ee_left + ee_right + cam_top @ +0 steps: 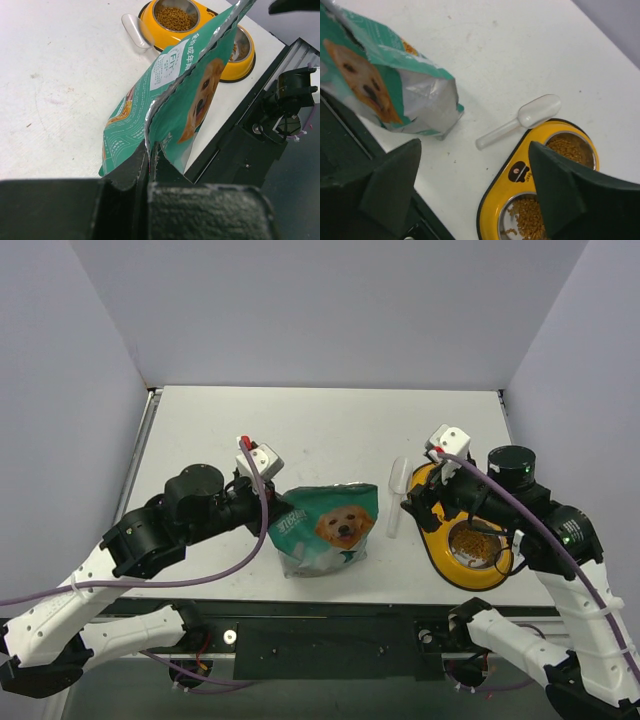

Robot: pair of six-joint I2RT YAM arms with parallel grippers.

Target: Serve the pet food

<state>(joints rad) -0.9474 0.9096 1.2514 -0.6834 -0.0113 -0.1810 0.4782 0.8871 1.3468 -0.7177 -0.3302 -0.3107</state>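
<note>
The left arm reaches in from the near left corner, elbow bent and forearm angled toward the middle of the bench. Its left end effector is pressed together on the torn top edge of the teal-green bag, pinching the foil seam. The bag stands tilted on the bench with its dog picture facing up toward the top camera.

The right arm rises from the near right corner and folds back over the yellow double bowl, its wrist pointing left. The right end effector is spread wide with nothing between its fingers, hovering above the bench beside the bowl.

The pet food lies in both steel cups of the double bowl. The clear scoop lies on the bench, its head touching the bowl's rim and its handle pointing toward the near edge.
</note>
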